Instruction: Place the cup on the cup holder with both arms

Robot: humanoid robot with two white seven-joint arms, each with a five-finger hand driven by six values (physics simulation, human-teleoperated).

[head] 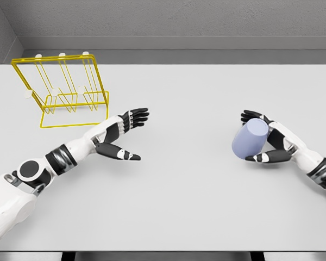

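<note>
Bright, even, diffuse light; sharp simulator render with only faint soft shadows on the table.

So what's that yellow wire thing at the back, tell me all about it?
The yellow wire rack is the cup holder. It looks like thin painted metal: an upright, slightly leaning frame on a flat rectangular base loop, with slim rods tipped by small white knobs. It stands empty at the far left of the white table. Nothing touches it; the left hand is nearby, open, and the cup is far right in the right hand.
</note>
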